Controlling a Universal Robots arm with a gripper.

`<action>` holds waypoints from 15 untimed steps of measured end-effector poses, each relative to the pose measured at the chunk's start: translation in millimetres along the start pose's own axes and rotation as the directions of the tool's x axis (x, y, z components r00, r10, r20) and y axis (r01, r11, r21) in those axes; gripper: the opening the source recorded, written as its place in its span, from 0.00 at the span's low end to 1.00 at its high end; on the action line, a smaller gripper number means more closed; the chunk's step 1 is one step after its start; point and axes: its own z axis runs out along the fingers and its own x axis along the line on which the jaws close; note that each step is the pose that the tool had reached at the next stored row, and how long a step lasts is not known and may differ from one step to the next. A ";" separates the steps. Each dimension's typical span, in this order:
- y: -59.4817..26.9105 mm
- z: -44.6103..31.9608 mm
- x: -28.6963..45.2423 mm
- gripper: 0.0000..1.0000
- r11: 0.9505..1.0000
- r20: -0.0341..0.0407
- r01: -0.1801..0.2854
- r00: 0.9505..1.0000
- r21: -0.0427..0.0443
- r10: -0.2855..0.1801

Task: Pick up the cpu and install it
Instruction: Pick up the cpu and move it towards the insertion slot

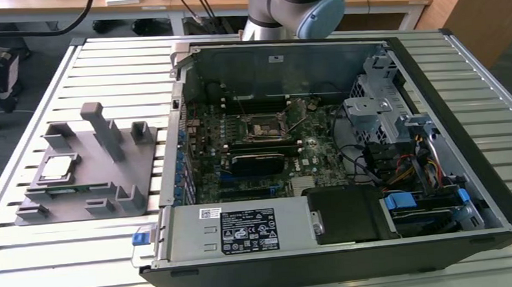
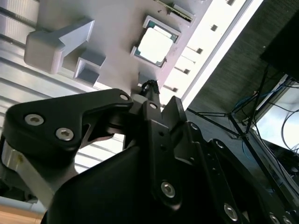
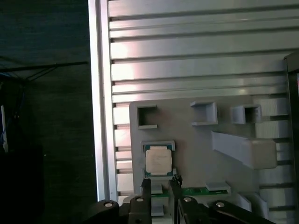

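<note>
The cpu (image 1: 57, 167) is a small square chip with a shiny silver top. It lies flat in its pocket on the grey plastic tray (image 1: 97, 179), at the exterior view's left. In both wrist views the cpu (image 3: 158, 160) (image 2: 155, 44) sits just beyond my gripper's tips. My gripper (image 3: 160, 183) (image 2: 162, 93) hangs well above the tray, apart from the chip. Its two dark fingers (image 3: 146, 189) stand a little apart with nothing between them. The motherboard's square socket (image 1: 262, 127) lies inside the open computer case (image 1: 343, 146).
Upright posts (image 1: 102, 127) rise from the tray near the chip. A green-edged memory stick (image 3: 201, 191) lies in the tray beside the cpu. The slatted metal table (image 1: 62, 249) ends close to the tray (image 3: 100, 116). The arm's base (image 1: 289, 12) stands behind the case.
</note>
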 end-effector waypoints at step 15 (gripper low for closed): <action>-1.6 20.9 -0.6 0.76 1.000 -0.003 0.019 1.000 0.001 -0.019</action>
